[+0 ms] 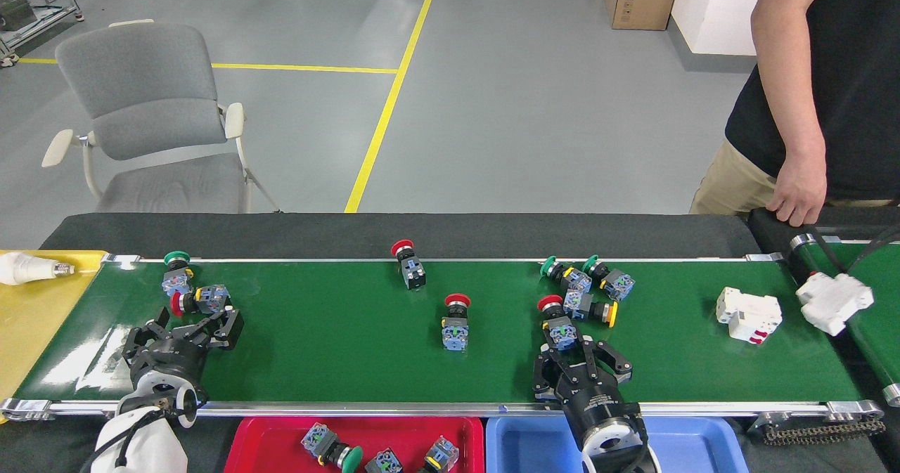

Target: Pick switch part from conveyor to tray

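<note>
Both claws are down low over the conveyor (337, 360) with their fingers spread apart, because each one is lined up behind a switch part to grab it. The right gripper (582, 362) sits just behind the red-topped switch (557, 324), and the left gripper (184, 332) is just beside the red switch on its side (198, 299) (the right one is starting to close, the left isn't squeezing anything yet). The red tray (281, 436) and blue tray (524, 441) wait right below the near rail, so I think the carry will be short.

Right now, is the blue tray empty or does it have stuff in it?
It looks empty. The bare parts of the blue tray hold no switches, but the right gripper and its arm hide part of it.
</note>
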